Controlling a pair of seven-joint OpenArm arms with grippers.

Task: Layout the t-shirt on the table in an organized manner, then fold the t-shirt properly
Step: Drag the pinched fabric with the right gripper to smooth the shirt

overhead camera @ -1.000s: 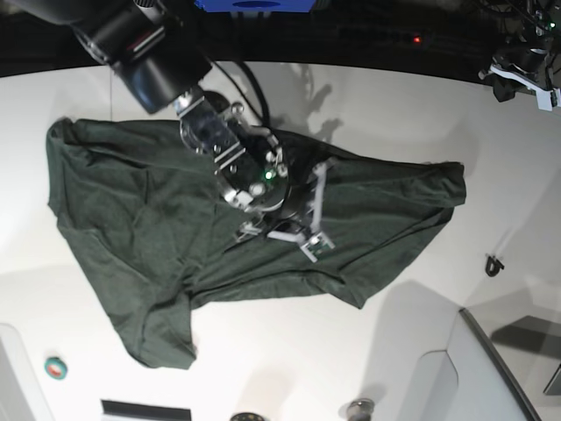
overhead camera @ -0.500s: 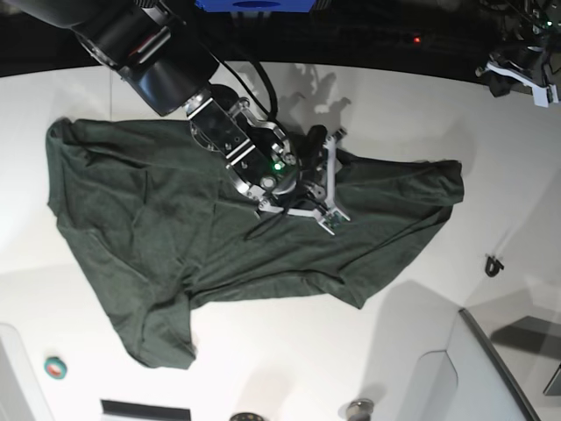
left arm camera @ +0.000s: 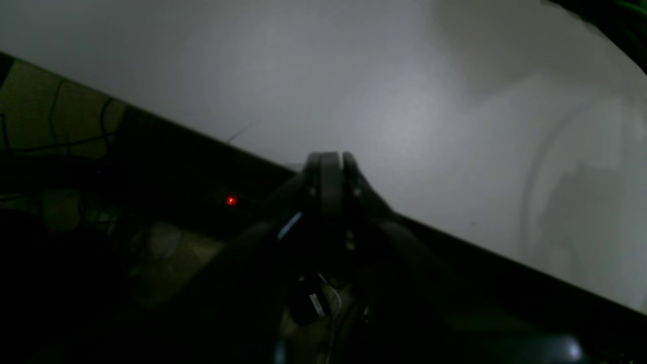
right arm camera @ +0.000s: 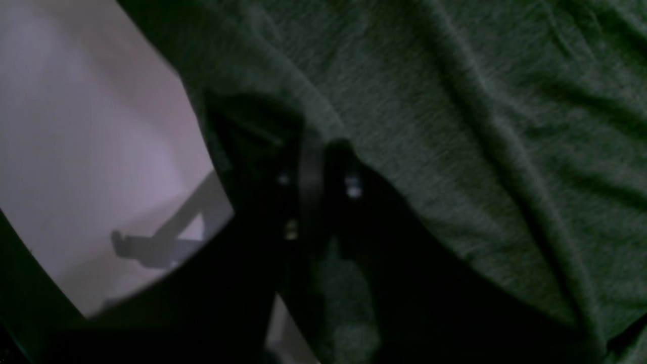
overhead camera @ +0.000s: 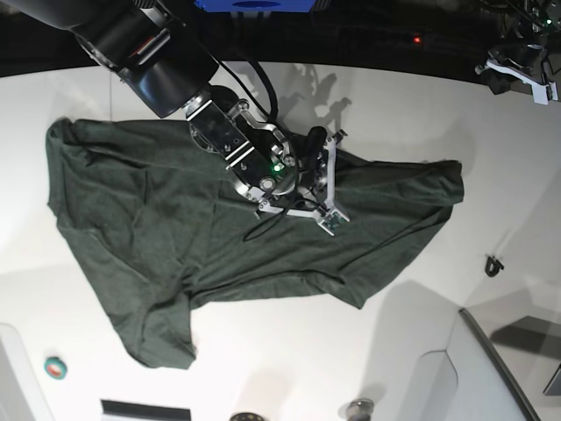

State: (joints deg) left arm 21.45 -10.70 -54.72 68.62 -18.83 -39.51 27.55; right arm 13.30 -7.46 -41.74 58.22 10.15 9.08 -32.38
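Observation:
The dark green t-shirt (overhead camera: 131, 219) lies spread and wrinkled across the white table (overhead camera: 394, 105), with one sleeve pointing toward the front left. My right gripper (overhead camera: 314, 145) reaches in from the upper left to the shirt's far edge near its middle. In the right wrist view its fingers (right arm camera: 308, 156) are closed together where the cloth (right arm camera: 455, 126) meets bare table (right arm camera: 76, 126), with a dark fold of fabric bunched at the tips. My left gripper (overhead camera: 517, 66) hangs at the far right corner, shut and holding nothing, over the table's back edge (left arm camera: 404, 101).
A small teal tape roll (overhead camera: 56, 367) lies at the front left. A little black clip (overhead camera: 493, 264) sits on the right. A grey bin (overhead camera: 491, 368) fills the front right corner. Round fittings (overhead camera: 359, 408) stand at the front edge.
My right gripper moved from the shirt's middle up and to the right, to its far edge, opened on the way and then closed. The left arm stayed put.

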